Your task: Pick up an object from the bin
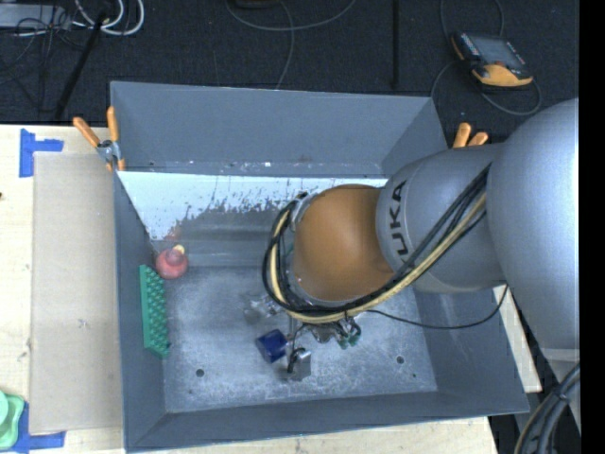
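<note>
The gripper hangs low over the bin floor, under the arm's orange cover. A small blue block lies just beside the gripper, on its view-left side. Whether the gripper is released or clenched, I cannot tell. A green strip lies well to the gripper's view-left, and a pink ball lies farther back on that side.

Black letters "UKA", sideways on the robot's grey arm link.

Left: green strip, pink ball; right floor open.
</note>
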`<action>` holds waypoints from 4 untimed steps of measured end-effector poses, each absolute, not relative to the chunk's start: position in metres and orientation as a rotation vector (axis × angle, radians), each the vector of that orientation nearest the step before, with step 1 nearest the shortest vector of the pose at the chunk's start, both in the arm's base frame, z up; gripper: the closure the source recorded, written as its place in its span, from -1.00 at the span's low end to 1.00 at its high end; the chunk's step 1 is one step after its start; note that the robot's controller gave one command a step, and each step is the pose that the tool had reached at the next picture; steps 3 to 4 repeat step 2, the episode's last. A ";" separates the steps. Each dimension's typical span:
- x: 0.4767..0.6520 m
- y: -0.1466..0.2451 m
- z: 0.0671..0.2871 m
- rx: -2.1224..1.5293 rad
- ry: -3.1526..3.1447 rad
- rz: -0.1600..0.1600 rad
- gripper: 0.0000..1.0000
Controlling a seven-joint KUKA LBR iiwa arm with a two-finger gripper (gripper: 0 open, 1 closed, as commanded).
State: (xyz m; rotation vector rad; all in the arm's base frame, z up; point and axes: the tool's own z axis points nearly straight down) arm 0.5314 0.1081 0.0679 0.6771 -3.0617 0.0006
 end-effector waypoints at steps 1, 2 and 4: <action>0.532 0.108 0.069 0.672 -3.066 -0.001 1.00; 0.506 0.075 0.202 0.697 -3.069 0.002 1.00; 0.506 0.075 0.202 0.697 -3.069 0.002 1.00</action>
